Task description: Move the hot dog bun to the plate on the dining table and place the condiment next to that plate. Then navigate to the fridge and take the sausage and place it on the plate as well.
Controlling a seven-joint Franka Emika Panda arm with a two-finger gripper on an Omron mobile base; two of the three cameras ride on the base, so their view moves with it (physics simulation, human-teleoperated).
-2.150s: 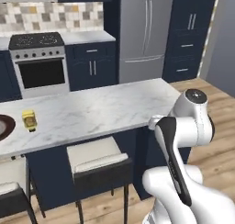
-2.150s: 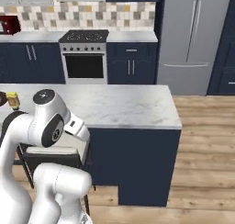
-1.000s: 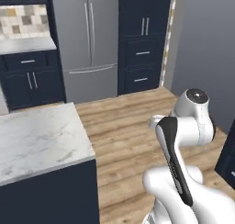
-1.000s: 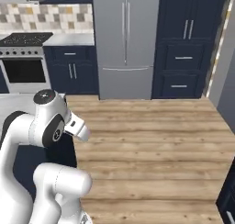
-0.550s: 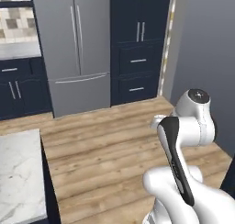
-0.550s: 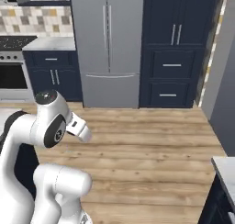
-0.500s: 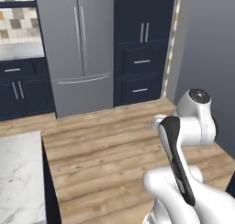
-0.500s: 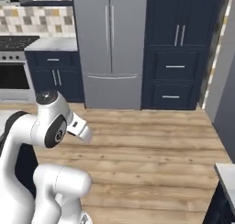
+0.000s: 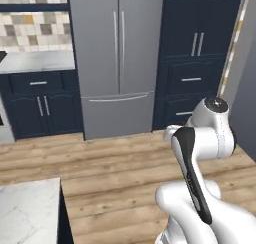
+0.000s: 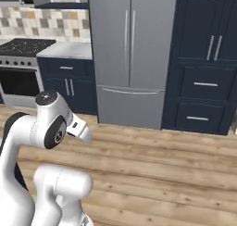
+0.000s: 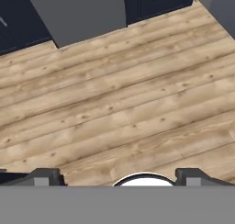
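Observation:
The fridge (image 9: 117, 63) is a tall grey French-door unit straight ahead, with both doors and the bottom drawer shut. It also stands at the middle of the right base view (image 10: 132, 58), and its lower edge crosses the top of the hand view (image 11: 78, 9). My gripper (image 11: 118, 173) is open with nothing between its fingertips (image 11: 46, 175), hanging over bare wood floor well short of the fridge. A corner of the dining table (image 9: 27, 208) shows at the lower left. The hot dog bun, plate, condiment and sausage are out of view.
Tall navy cabinets with drawers (image 9: 200, 63) stand right of the fridge. A marble counter over navy cabinets (image 9: 35, 63) and a stove (image 10: 21, 72) lie to its left. Open wood floor (image 9: 125, 163) stretches between me and the fridge. A grey wall (image 9: 247, 113) stands at the right.
The base has driven and turned, so the whole picture has shifted. The fridge is nearer and more central, and the table has slid off to the lower left. The gripper stays open.

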